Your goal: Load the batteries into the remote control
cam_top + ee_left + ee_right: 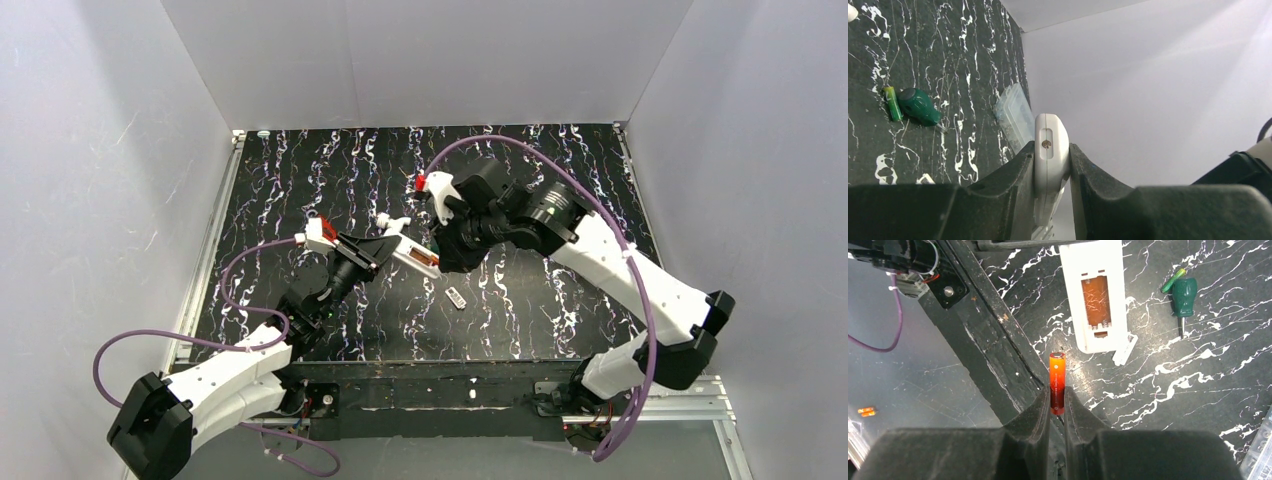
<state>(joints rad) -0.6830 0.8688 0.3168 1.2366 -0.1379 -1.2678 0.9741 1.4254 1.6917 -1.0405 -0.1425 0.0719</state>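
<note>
The white remote control [1095, 335] hangs above the table with its back up, and its open battery bay [1096, 300] shows orange inside. My left gripper [1050, 150] is shut on one end of the remote control [1050, 145]. Seen from above, that left gripper [385, 245] holds the remote control [410, 255] at mid-table. My right gripper [1057, 400] is shut on a red-orange battery [1057, 380], which points toward the bay's near end from a short way off. In the top view the right gripper [447, 262] sits just right of the remote.
A small whitish cover plate [1124, 349] lies on the black marbled table [540, 300] beside the remote's end. A green-handled screwdriver [1184, 295] lies further off. A clear plastic box [1015, 115] sits near the right wall. The table's front rail [993, 340] runs close by.
</note>
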